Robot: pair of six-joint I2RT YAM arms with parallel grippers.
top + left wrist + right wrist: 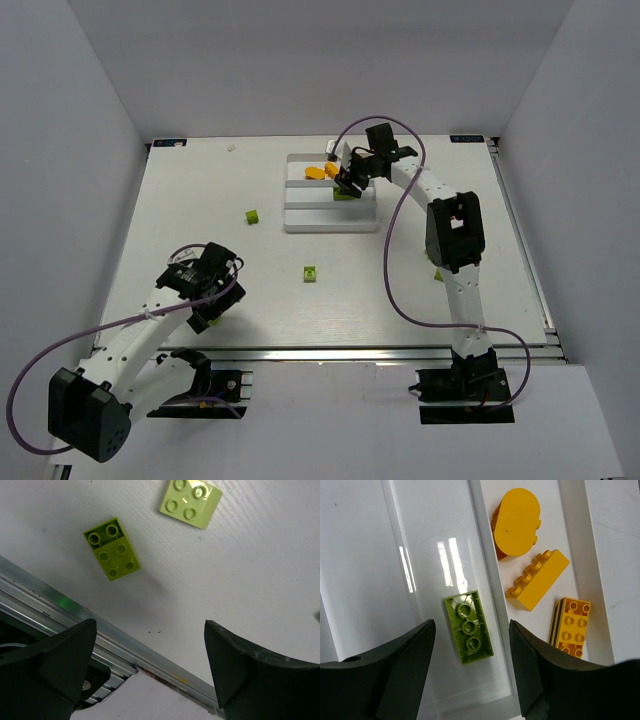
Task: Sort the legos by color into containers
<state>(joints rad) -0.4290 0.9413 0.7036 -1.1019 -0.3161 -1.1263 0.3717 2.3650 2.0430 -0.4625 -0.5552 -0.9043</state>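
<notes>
The white tray (300, 222) has three long compartments. My right gripper (350, 183) hangs open over it. In the right wrist view the gripper (472, 636) is just above a lime brick (468, 620) lying studs down in the middle compartment (440, 545). Three orange bricks lie in the neighbouring compartment: a rounded one (516, 524), a long one (538, 580) and a striped one (570, 627). My left gripper (208, 300) is open and empty near the table's front edge. Its wrist view shows the gripper (150, 625) short of a lime brick (112, 549) and a paler one (190, 501).
Loose lime bricks lie on the table left of the tray (253, 216) and in front of it (311, 273). Another lime brick (438, 275) peeks from behind the right arm. A metal rail (115, 645) runs along the table's near edge. White walls enclose the table.
</notes>
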